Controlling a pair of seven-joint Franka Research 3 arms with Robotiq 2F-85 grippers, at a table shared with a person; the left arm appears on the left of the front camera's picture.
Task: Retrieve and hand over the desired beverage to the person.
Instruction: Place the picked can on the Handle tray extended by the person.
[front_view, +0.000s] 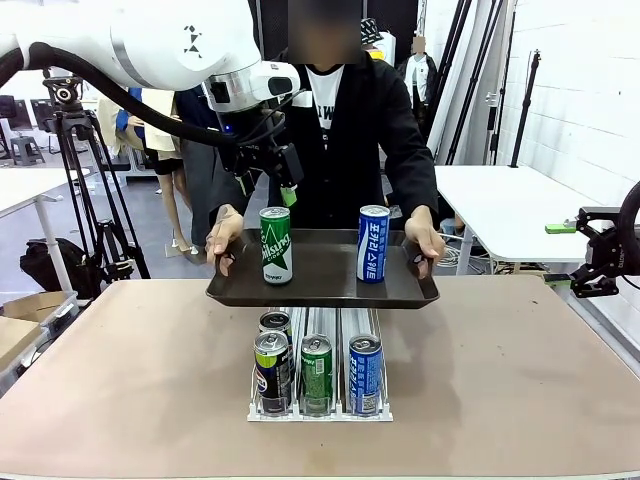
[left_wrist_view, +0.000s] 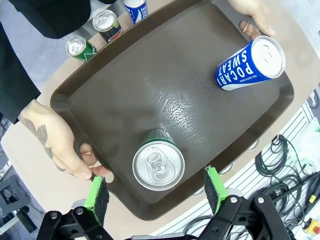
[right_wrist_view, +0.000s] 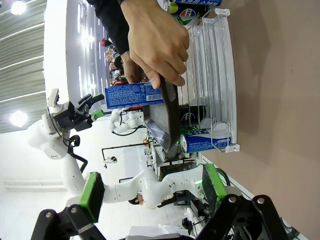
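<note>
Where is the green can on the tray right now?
In the front view the green can stands upright on the left part of the brown tray the person holds, left of the blue can, just below the open left gripper.

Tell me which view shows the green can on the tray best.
The left wrist view: the green can stands right below the camera, its lid and pull tab clear, between the open jaws. The front view shows its side label on the tray. In the right wrist view I cannot make it out.

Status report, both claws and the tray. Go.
Left claw open above green can on tray. Right claw open, off to the side. Person's hands hold tray; blue can upright. Nothing obstructing.
</note>
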